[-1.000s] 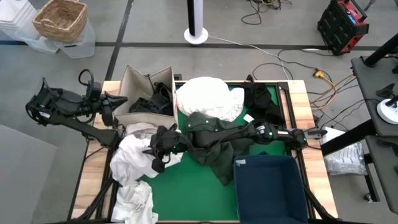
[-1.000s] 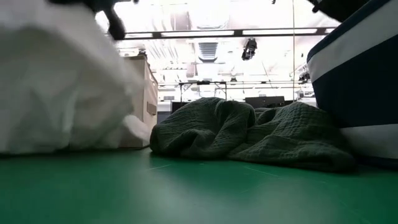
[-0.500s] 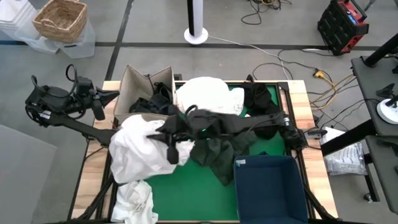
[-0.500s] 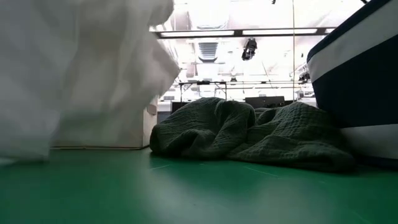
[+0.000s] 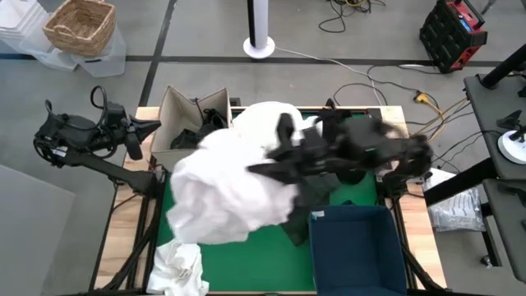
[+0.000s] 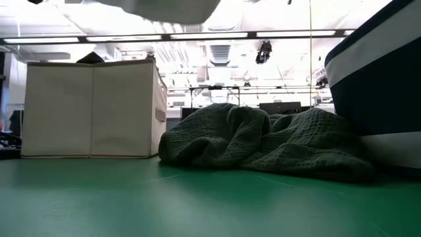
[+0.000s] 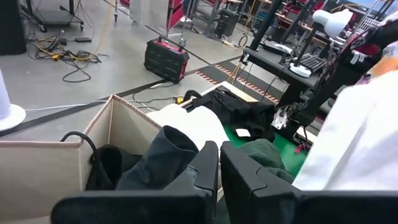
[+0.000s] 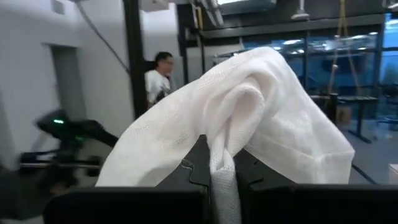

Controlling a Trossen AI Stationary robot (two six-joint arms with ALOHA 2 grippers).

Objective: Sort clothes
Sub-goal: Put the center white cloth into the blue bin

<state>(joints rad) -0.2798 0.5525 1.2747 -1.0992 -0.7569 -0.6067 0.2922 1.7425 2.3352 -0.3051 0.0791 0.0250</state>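
The right gripper (image 8: 222, 180) is clamped tight on a white garment (image 5: 226, 193), a fold of its waffle-textured cloth pinched between the dark fingers and bulging up over them in a soft hump. In the high view the cloth hangs wide and billowing above the left half of the green table (image 5: 246, 267), lifted clear of it; the low view catches only its lower edge at the top of the picture. A dark green garment (image 6: 263, 148) lies crumpled on the mat, ribbed and heaped, touching the navy bin (image 6: 378, 85). Another white garment (image 5: 177, 267) sits bunched at the table's near left edge, and dark clothes (image 7: 149, 165) fill the beige box (image 6: 89, 108). The left gripper (image 7: 219, 168) waits off the table's left side, fingers pressed together, holding nothing.
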